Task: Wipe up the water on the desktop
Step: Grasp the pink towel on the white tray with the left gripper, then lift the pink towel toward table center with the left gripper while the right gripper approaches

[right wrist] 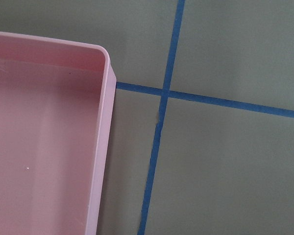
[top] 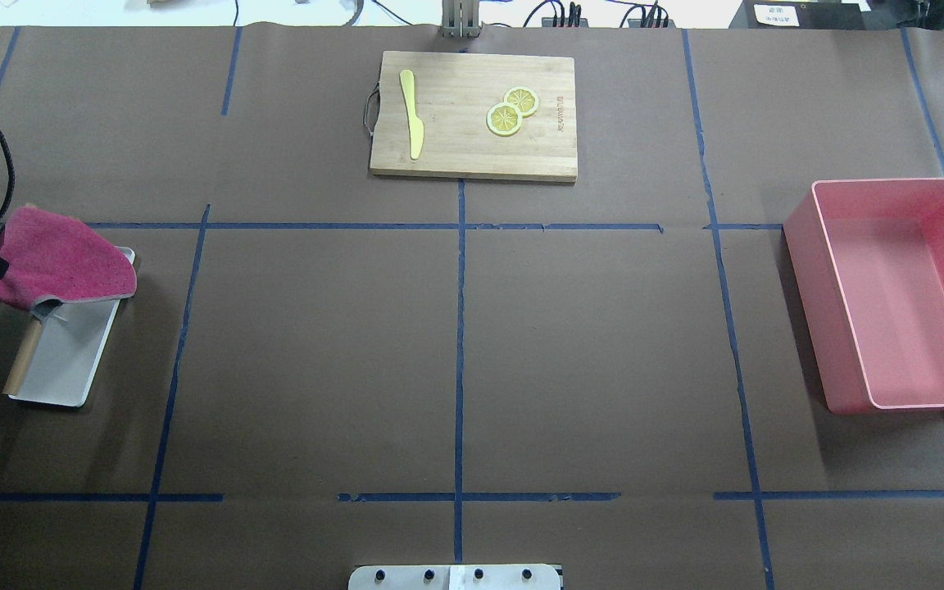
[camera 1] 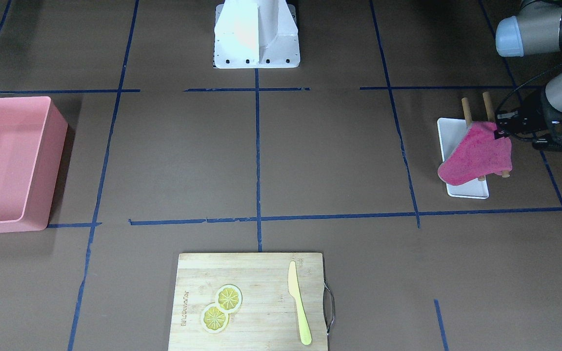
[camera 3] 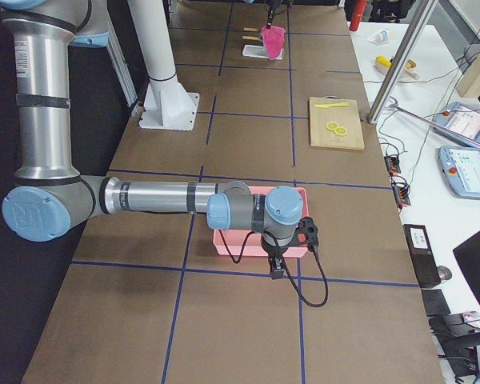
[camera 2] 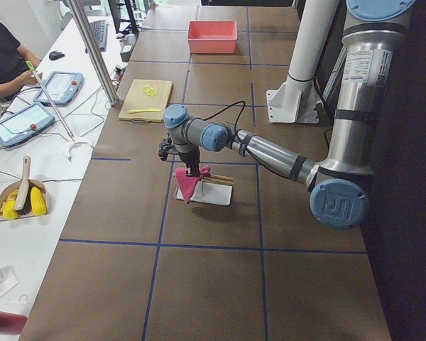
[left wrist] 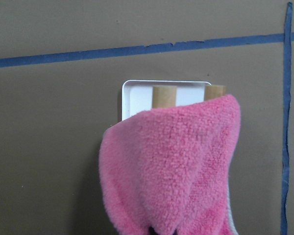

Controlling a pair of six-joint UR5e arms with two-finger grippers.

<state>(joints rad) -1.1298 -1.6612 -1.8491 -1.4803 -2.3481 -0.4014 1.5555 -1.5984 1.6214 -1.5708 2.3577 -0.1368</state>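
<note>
Pink cloth (camera 1: pixel 476 156) is being pinched by the left fingers (camera 1: pixel 503 127); seen from overhead, the desk (top: pixel 316 344) is lying toward three o'clock.

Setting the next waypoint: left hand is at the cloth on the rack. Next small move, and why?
Probably a short lift straight up. The left hand seems to pinch the cloth, which hangs over two pegs above the tray; clearing the pegs first should avoid a snag before heading to the desktop.
</note>
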